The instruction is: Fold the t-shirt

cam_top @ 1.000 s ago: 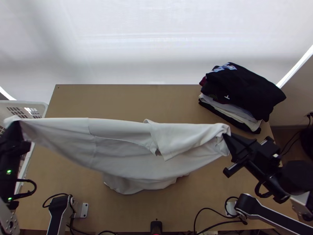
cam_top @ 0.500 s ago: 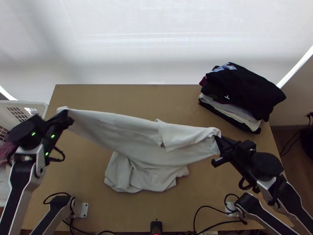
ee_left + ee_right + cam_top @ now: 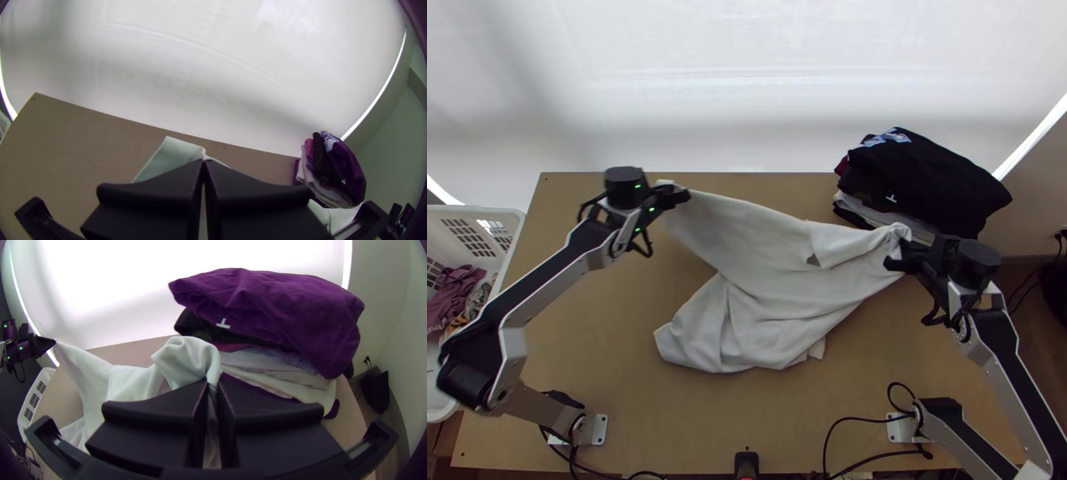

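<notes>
Between your left hand (image 3: 685,194) and right hand (image 3: 893,262), the t-shirt (image 3: 771,296) is showing matt white cloth, wrinkling softly. Both hands are presenting smooth, matt black surfaces that are looking like plastic. Beneath them, your worktop (image 3: 667,424) is showing smooth, matt wood. Just beyond the right hand, the clothes pile (image 3: 931,184) is showing matt cloth. Well left of the left hand, the basket (image 3: 511,216) is showing smooth, perforated white plastic.
</notes>
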Tool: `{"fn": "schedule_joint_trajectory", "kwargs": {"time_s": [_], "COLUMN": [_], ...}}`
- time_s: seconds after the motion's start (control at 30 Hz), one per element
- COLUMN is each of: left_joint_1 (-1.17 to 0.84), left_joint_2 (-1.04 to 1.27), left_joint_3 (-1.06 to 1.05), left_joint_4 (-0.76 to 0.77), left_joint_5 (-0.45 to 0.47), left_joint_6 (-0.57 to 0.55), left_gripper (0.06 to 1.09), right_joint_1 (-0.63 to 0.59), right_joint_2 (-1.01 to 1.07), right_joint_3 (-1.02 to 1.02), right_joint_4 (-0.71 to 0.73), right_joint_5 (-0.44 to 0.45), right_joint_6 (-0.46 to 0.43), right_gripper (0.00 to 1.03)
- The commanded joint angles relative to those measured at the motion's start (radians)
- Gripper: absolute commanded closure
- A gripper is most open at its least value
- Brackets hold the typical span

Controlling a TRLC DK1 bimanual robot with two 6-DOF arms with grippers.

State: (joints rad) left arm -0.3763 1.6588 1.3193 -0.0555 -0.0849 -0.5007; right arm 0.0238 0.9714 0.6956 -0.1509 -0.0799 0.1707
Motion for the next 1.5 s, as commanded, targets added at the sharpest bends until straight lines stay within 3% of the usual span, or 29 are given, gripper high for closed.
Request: {"fn": "schedule_joint_trajectory", "kwargs": {"time_s": [0.0, 0.37, 0.4, 0.47, 0.53, 0.87, 0.97, 1.07, 1.2, 1.33, 1.47], "left_joint_1": [-0.055, -0.122, -0.119, -0.111, -0.101, -0.09, -0.093, -0.093, -0.095, -0.098, -0.092], "left_joint_2": [0.119, 0.481, 0.503, 0.538, 0.573, 0.711, 0.69, 0.668, 0.624, 0.549, 0.452], "left_joint_3": [0.121, 0.457, 0.489, 0.543, 0.603, 0.821, 0.821, 0.818, 0.805, 0.793, 0.745], "left_joint_4": [0.016, 0.014, 0.011, 0.011, 0.008, -0.064, -0.087, -0.101, -0.135, -0.257, -0.385], "left_joint_5": [-0.015, -0.049, -0.056, -0.067, -0.067, -0.069, -0.085, -0.093, -0.092, -0.047, -0.046], "left_joint_6": [-0.007, -0.039, -0.048, -0.05, -0.055, -0.064, -0.05, -0.052, -0.05, -0.045, -0.044], "left_gripper": [1.05, 1.05, 1.05, 1.05, 1.05, 1.03, 0.9, 0.71, 0.53, 0.12, 0.11], "right_joint_1": [-0.059, -0.071, -0.073, -0.071, -0.051, -0.039, 0.039, 0.122, 0.228, 0.297, 0.324], "right_joint_2": [0.041, 0.138, 0.145, 0.138, 0.124, 0.09, 0.079, 0.098, 0.124, 0.161, 0.196], "right_joint_3": [0.033, 0.001, 0.013, 0.033, 0.054, 0.252, 0.315, 0.389, 0.432, 0.482, 0.515], "right_joint_4": [0.071, 0.159, 0.155, 0.14, 0.123, -0.067, -0.085, -0.138, -0.165, -0.225, -0.262], "right_joint_5": [-0.001, 0.012, 0.012, 0.045, 0.068, 0.077, 0.077, 0.077, 0.08, 0.085, 0.085], "right_joint_6": [-0.013, 0.076, 0.102, 0.113, 0.096, 0.072, 0.016, 0.003, -0.02, -0.023, -0.013], "right_gripper": [1.0, 1.0, 0.97, 0.79, 0.68, 0.67, 0.67, 0.67, 0.67, 0.67, 0.67]}}
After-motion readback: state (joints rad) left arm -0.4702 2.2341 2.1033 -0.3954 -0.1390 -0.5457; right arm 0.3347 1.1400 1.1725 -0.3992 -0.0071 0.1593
